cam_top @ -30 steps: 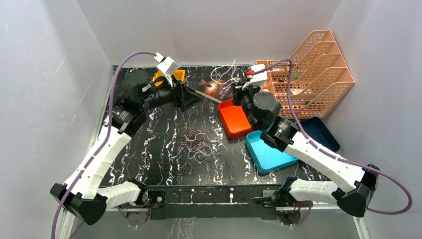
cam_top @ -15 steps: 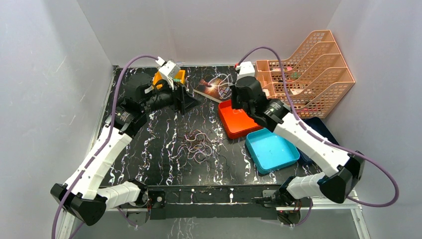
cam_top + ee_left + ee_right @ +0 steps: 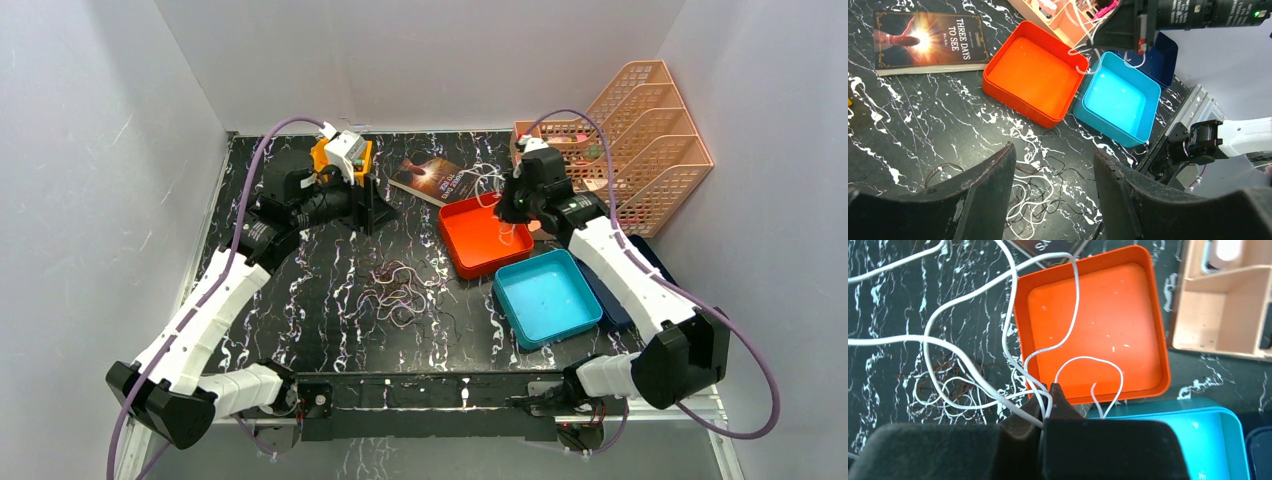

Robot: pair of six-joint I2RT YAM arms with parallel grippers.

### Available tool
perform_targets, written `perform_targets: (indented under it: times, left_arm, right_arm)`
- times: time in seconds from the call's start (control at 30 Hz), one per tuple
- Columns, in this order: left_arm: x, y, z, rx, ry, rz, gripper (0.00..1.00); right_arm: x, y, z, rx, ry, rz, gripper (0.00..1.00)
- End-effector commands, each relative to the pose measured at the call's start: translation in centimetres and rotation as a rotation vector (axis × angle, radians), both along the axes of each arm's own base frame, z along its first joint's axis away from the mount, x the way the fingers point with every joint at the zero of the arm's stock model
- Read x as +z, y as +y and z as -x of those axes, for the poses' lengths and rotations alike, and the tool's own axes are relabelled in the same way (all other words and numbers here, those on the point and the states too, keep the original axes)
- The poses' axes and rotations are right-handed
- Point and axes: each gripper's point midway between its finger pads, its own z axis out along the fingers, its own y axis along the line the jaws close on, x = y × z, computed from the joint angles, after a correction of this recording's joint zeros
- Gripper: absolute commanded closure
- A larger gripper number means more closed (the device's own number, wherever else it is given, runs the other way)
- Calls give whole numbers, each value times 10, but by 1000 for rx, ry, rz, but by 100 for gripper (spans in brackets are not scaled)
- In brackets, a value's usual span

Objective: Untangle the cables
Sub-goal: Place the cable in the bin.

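Two arms: the left gripper point(image 3: 1053, 152) hangs above the worktop point(image 3: 300, 290) with its jaws apart and nothing between them. The right gripper point(image 3: 1049, 392) has its jaws pressed together on the white cable point(image 3: 1089, 358).
White cable: pinched at the right jaws, it loops over the orange tray point(image 3: 470, 262) and trails out to the left over the worktop.
Cables: the rest, a loose tangle of dark cables point(image 3: 398, 295) with some pale strands in it, lies flat on the worktop near its middle, left of the trays and below the left jaws.
Around: a teal tray point(image 3: 545, 295) sits just right of and nearer than the orange one, their corners close together. A dark blue tray point(image 3: 1160, 55) lies beyond it on the right, partly under the right arm. A peach file rack point(image 3: 640, 140) stands at the far right, just beside the right wrist. A book point(image 3: 923, 42) lies flat at the far edge, left of the orange tray.
In the way: the orange tray lies directly beneath the hanging white loops, and the file rack crowds the right wrist.
Change: a second ago the right wrist was over the orange tray's far edge. It has come down to the tray's far right corner, carrying the white cable and uncovering the teal tray. The left arm has barely shifted, and the tangle lies as before.
Writing: the book cover reads "THREE DAYS TO SEE"; the smaller line beneath is too small to read.
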Motion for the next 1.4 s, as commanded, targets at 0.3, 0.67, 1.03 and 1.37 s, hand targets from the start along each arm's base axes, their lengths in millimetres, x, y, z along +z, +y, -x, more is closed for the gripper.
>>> perform_targets:
  times: [0.3,0.67,1.03,1.37]
  left_arm:
    - [-15,0,-4,8,45,-30,42]
    - [-16,-1,-3,-9,44,-31,41]
    - [-18,-12,-3,-65,78,-17,41]
    - [-17,-16,-2,-84,94,-1,40]
  right_arm:
    - [58,-132,10,-610,-210,12,100]
    - [65,-253,35,-1055,-320,135,100]
    - [9,-296,44,-1238,-245,110,100]
    - [-38,-307,43,-1336,-179,67,100]
